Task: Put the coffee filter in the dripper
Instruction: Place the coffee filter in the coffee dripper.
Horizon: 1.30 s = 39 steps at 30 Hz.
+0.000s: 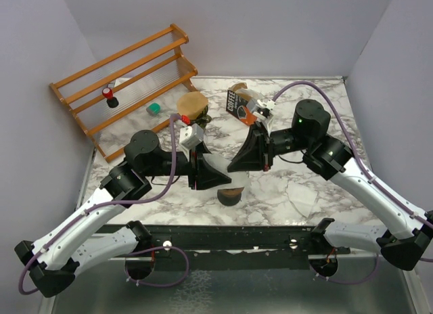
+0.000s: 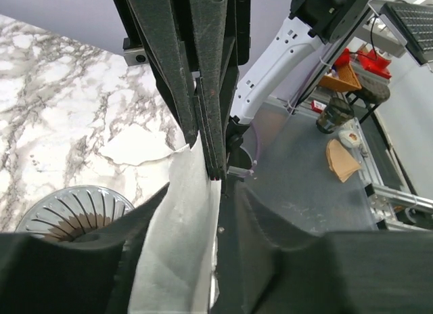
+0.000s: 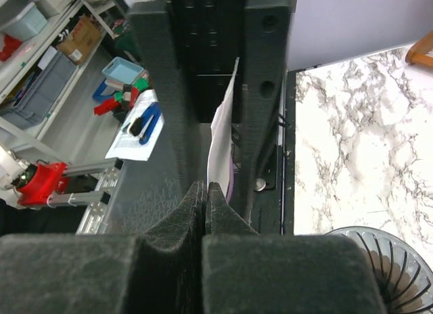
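coffee filter (image 2: 179, 219) is hanging just above the dripper (image 2: 74, 212), not yet seated; the right pincer (image 3: 205, 189) is pinching its edge, the left pincer (image 1: 207, 173) is standing slightly parted around it.

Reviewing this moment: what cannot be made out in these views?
Top external: the dripper sits mostly under the coffee filter, so contact between them is hidden.
Left wrist: the filter's lower end runs off the bottom edge; the left gripper covers the dripper's near rim.
Right wrist: the frame corner cuts off the dripper.
Top external: the red item on the wooden rack is too small to name.
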### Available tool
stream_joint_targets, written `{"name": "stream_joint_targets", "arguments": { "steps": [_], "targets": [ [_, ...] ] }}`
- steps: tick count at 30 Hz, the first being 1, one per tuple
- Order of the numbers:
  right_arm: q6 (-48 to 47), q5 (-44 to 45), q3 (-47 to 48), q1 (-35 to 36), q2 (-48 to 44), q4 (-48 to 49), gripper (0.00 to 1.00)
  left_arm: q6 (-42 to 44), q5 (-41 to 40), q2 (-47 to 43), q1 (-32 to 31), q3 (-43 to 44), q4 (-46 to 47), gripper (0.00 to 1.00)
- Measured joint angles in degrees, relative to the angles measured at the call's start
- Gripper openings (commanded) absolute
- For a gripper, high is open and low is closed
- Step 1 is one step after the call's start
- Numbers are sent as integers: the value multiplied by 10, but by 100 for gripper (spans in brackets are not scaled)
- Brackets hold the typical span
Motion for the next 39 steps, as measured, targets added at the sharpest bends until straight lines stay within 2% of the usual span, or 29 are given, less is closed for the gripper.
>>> {"name": "stream_joint_targets", "arguments": {
  "steps": [3, 6, 12, 17, 21, 25, 30, 35, 39],
  "targets": [
    [0, 8, 0, 1, -2, 0, 1, -3, -2, 0, 0, 0, -1, 67],
    [0, 14, 0, 1, -10, 1, 1, -9, -7, -7, 0, -9, 9, 72],
    [9, 21, 0, 1, -38, 16, 1, -46, -16, -49, 0, -67, 65, 73],
    [31, 29, 0, 1, -51, 47, 1, -88, -18, -66, 0, -106, 133, 68],
    [41, 39, 0, 1, -53, 62, 1, -118, -18, -66, 0, -119, 185, 61],
    [45, 47, 0, 1, -53, 65, 1, -132, -18, -61, 0, -120, 217, 49],
    [45, 58, 0, 1, -54, 65, 1, -140, -18, -52, 0, -120, 231, 22],
    [45, 67, 0, 1, -54, 65, 1, -141, -18, -43, 0, -120, 234, 0],
    [45, 70, 0, 1, -54, 63, 1, -142, -17, -40, 0, -120, 235, 0]
  ]
}}
